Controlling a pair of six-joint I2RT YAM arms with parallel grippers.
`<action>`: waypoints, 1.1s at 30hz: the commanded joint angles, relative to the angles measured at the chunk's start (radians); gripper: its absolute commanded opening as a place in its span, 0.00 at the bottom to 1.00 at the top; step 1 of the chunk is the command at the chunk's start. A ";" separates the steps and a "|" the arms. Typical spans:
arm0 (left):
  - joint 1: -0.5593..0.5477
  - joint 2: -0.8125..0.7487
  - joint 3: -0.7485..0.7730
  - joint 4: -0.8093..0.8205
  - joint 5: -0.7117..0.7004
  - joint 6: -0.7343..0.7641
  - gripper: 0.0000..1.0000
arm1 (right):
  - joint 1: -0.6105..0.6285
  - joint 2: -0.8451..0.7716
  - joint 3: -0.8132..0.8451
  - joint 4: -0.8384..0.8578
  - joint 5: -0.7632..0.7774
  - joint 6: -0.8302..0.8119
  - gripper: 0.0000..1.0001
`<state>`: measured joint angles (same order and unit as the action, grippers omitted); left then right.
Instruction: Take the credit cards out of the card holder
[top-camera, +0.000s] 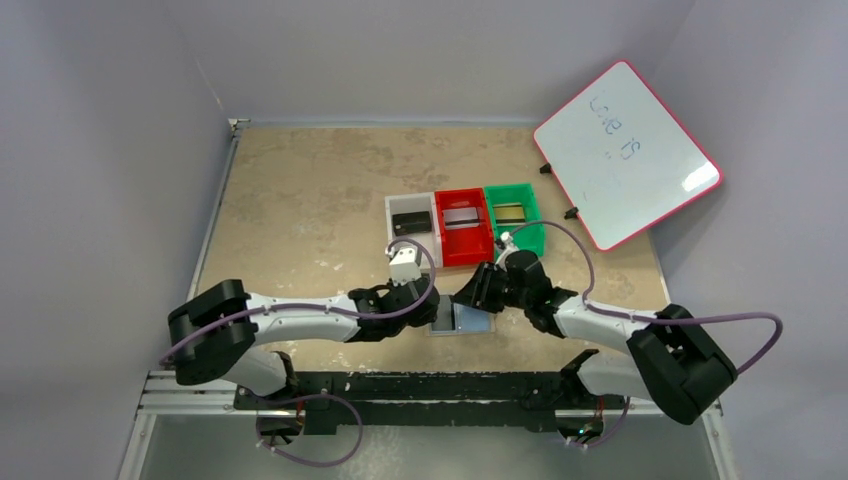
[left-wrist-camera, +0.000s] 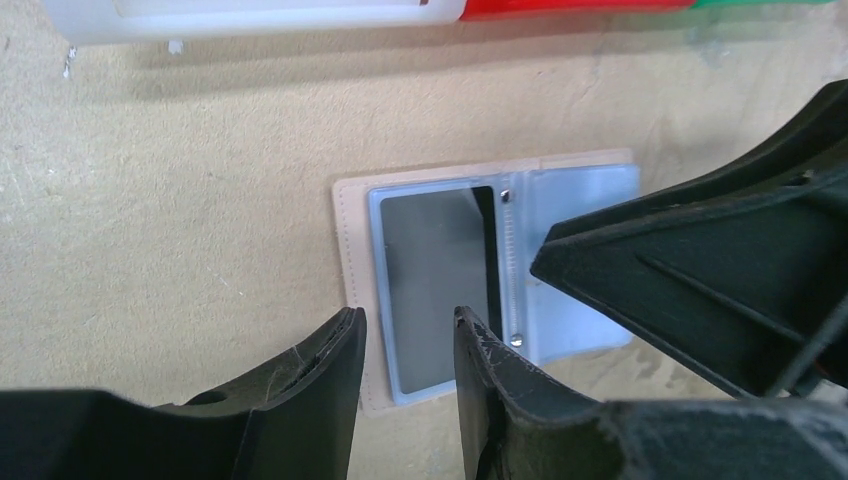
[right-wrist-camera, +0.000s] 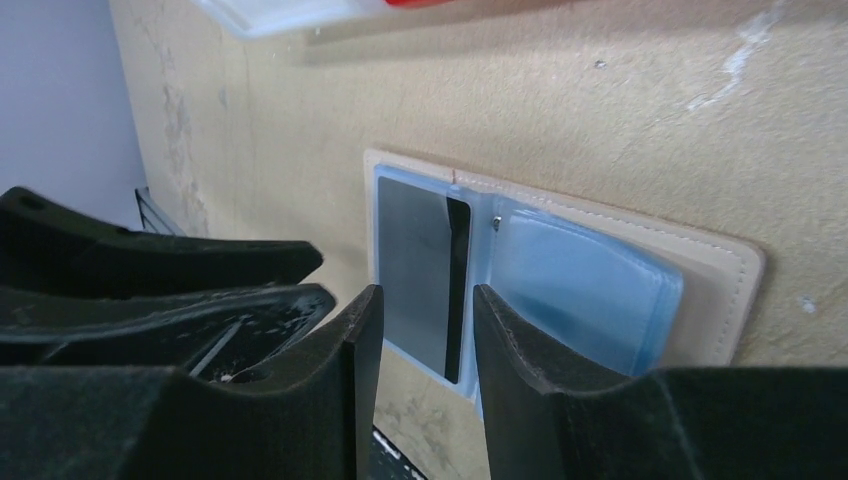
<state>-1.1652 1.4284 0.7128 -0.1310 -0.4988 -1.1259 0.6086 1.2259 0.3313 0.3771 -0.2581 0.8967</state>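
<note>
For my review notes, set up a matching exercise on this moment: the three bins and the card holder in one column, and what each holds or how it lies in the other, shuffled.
1. clear bin
2. red bin
3. green bin
4. card holder

A. holds a silvery-grey card
B. lies open, with a dark card in one pocket
C. holds a black card
D. holds a dull gold card

Pairs: 1-C, 2-A, 3-D, 4-B.
</note>
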 joint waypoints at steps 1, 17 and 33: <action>0.004 0.038 0.020 0.013 0.019 -0.016 0.37 | 0.003 0.024 -0.011 0.103 -0.091 -0.024 0.40; 0.004 0.111 0.022 0.095 0.089 0.016 0.29 | 0.005 0.146 -0.015 0.140 -0.105 -0.027 0.34; 0.003 0.196 0.028 0.067 0.081 -0.019 0.04 | 0.005 0.206 -0.053 0.284 -0.168 0.020 0.27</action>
<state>-1.1652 1.5665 0.7223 -0.0952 -0.4362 -1.1248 0.6083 1.4071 0.3000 0.5724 -0.3698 0.8963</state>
